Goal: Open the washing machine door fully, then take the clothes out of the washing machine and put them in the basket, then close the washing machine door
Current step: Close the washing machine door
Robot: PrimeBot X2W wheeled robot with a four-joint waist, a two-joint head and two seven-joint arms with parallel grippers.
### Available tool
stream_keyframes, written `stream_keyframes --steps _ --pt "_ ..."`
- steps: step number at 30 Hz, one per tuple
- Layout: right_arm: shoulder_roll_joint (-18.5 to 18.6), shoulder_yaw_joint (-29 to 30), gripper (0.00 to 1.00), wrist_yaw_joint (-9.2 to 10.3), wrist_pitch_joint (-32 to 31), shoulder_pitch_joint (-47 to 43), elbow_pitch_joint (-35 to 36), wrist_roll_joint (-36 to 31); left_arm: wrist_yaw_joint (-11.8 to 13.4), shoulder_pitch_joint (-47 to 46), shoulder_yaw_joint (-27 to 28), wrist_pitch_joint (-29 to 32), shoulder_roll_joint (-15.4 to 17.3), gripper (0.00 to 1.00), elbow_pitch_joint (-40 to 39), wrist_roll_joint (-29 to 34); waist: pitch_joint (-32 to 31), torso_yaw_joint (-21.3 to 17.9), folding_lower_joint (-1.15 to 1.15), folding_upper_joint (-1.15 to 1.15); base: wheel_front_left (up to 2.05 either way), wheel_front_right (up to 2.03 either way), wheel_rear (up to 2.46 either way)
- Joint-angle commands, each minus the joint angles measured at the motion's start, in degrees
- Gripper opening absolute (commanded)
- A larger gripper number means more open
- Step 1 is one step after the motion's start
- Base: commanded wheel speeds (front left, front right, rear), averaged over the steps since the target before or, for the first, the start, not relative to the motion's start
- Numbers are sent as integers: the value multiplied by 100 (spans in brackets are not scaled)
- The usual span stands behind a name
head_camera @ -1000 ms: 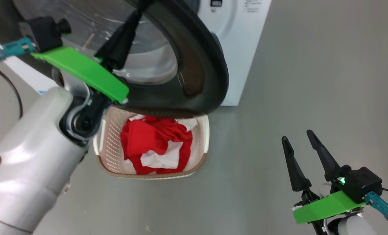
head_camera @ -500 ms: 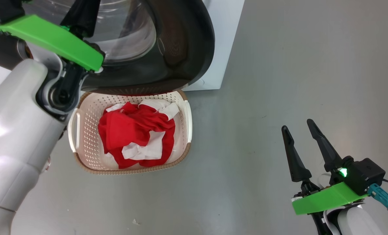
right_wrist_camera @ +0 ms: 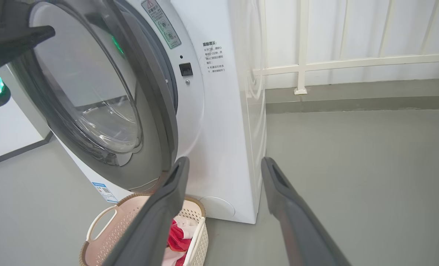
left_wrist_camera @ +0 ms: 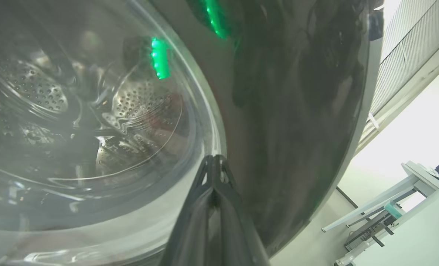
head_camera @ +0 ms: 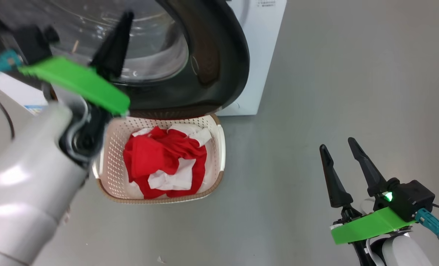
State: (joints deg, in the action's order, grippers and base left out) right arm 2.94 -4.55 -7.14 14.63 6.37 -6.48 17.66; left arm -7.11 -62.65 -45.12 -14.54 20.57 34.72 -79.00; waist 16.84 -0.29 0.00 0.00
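The washing machine door (head_camera: 223,62), glossy black with a clear glass bowl (left_wrist_camera: 94,111), stands partly ajar from the white washing machine (head_camera: 265,55). My left gripper (head_camera: 126,18) is shut and empty, its tip (left_wrist_camera: 214,159) against the door's outer face where the glass meets the black ring. Red and white clothes (head_camera: 160,159) lie in the cream basket (head_camera: 221,147), which sits on the floor below the door. My right gripper (head_camera: 336,145) hangs open and empty at the lower right, well away from the machine. In the right wrist view it (right_wrist_camera: 225,162) faces the machine's front (right_wrist_camera: 219,129), the door (right_wrist_camera: 156,111) and the basket (right_wrist_camera: 101,221).
Grey floor (head_camera: 334,74) spreads to the right of the machine and the basket. A white railing and wall (right_wrist_camera: 352,59) run behind the machine. My pale left forearm (head_camera: 23,177) covers the basket's left handle. A table frame (left_wrist_camera: 389,199) stands far off.
The head camera has shifted, so the whole picture moved. My shut left gripper stays at the door's outer face, its tip now a little lower over the glass. The right gripper has held still.
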Motion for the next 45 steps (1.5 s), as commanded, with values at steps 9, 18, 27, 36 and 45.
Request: stream_keyframes --steps 9,18,27,36,45 --pt "-6 -91 100 -35 37 -212 34 2 -37 1320 718 -45 63 42 -155 239 -539 312 0 0 0 0 0" --pt "-5 -16 100 -35 37 -517 -9 -20 -37 2660 1542 -45 -49 100 -332 1136 -934 552 0 0 0 0 0" --pt "56 53 100 -35 37 -924 -35 61 -37 4006 2406 -45 -179 100 -592 2321 -1378 643 0 0 0 0 0" --pt "86 177 100 -35 37 -1252 -2 110 -37 4954 3118 -46 -362 100 -836 3252 -1665 621 0 0 0 0 0" --pt "87 282 100 -35 37 -1420 72 113 -37 5751 3980 -46 -542 100 -1319 4534 -1761 363 0 0 0 0 0"
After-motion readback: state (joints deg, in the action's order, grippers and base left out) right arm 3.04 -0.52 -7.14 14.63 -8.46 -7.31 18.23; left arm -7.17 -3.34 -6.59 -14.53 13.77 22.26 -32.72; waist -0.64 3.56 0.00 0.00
